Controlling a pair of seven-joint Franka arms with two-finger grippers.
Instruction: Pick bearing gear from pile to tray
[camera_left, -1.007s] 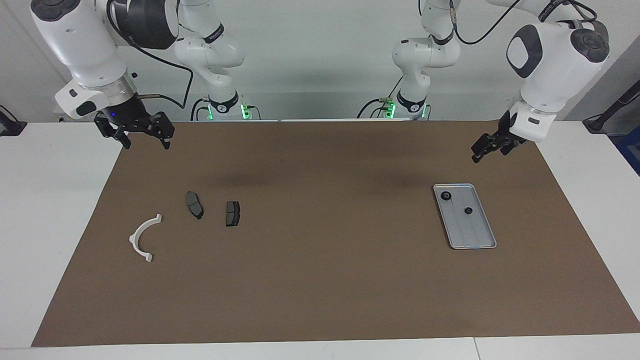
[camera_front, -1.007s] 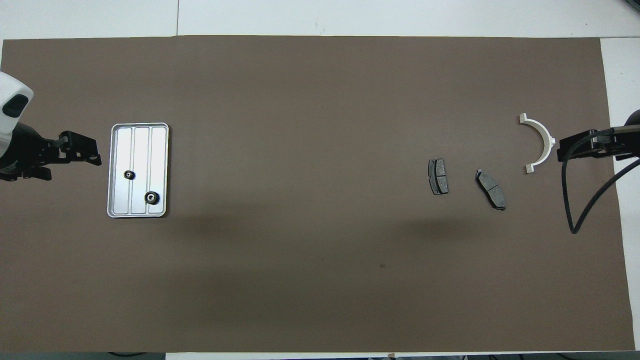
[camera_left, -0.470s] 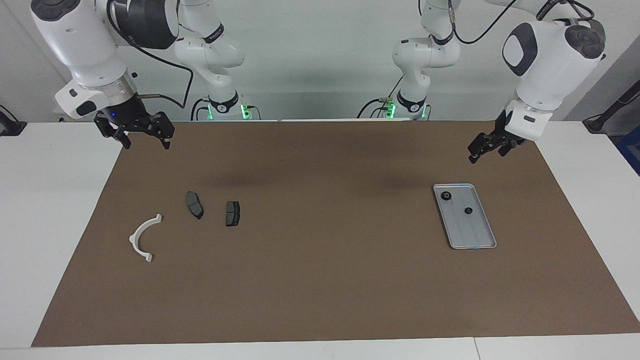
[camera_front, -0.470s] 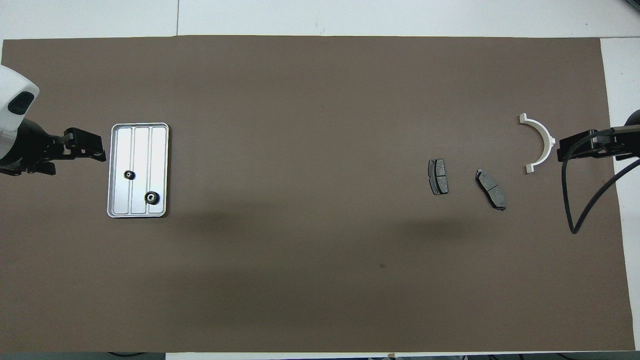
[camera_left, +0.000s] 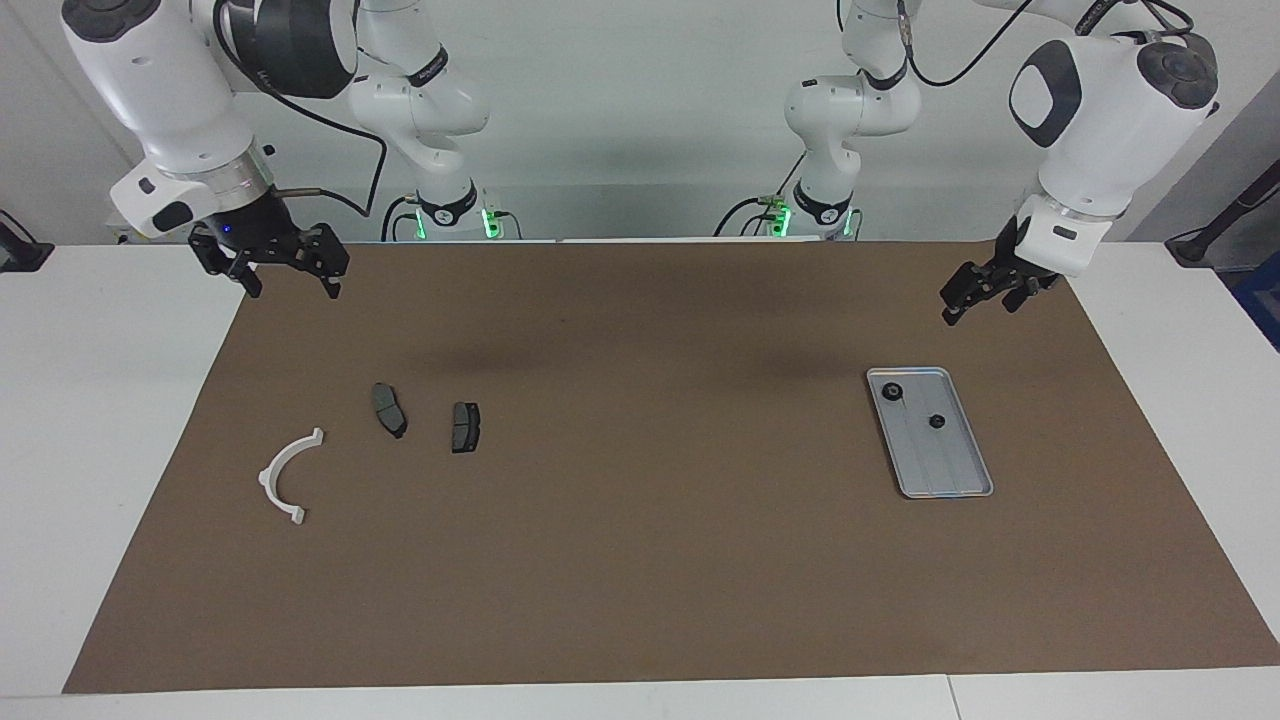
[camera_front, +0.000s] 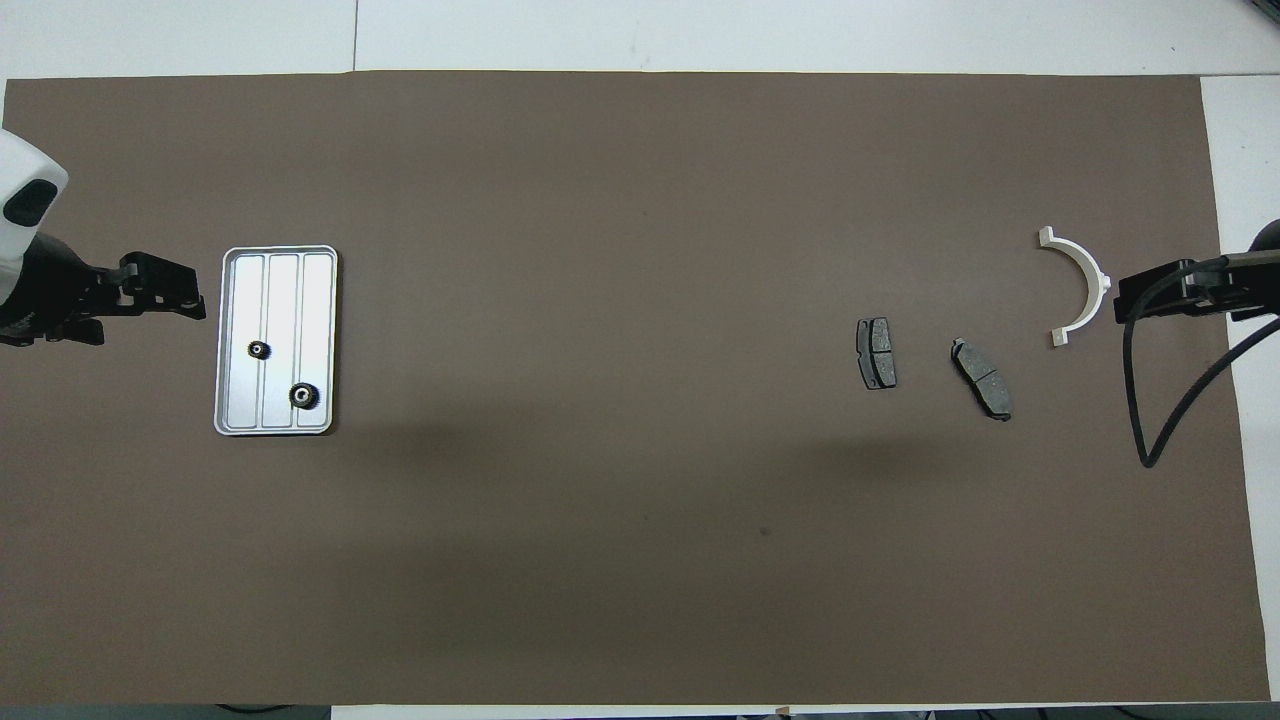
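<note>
Two gears (camera_left: 936, 421) lay in tray (camera_left: 960, 486) near left-arm edge. Left gripper (camera_left: 978, 295) above mat beside tray, nearer arm; fingers open. Right gripper (camera_left: 290, 272) open, waiting at corner.

Robotics lab: two white Franka arms (camera_left: 170, 90) bolted at white bench (camera_left: 90, 400), brown mat (camera_left: 640, 560), plain grey wall, trailing cables (camera_left: 340, 130), green base lights.
</note>
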